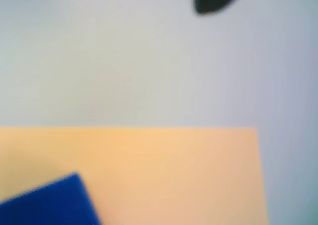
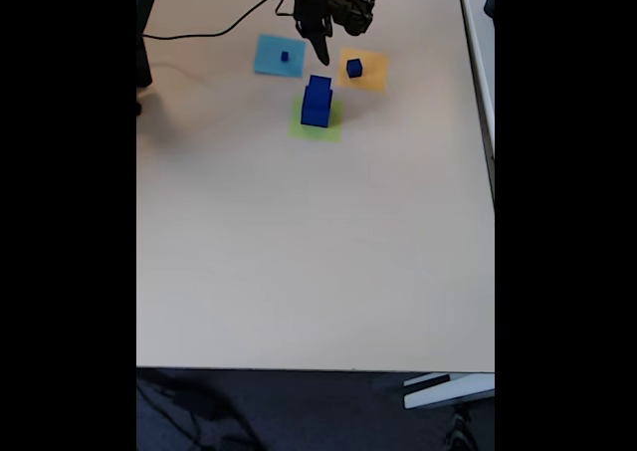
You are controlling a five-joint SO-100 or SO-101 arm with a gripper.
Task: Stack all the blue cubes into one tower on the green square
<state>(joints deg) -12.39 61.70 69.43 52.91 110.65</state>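
Two blue cubes (image 2: 317, 104) stand stacked on the green square (image 2: 317, 123); gripper (image 2: 321, 53) hovers just behind, jaws' state unclear; next target probably the cube on the orange square (image 2: 354, 68).

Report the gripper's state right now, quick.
Gripper: hangs above the table between the light-blue square and the orange square. Nothing seen in it; open or shut cannot be told.
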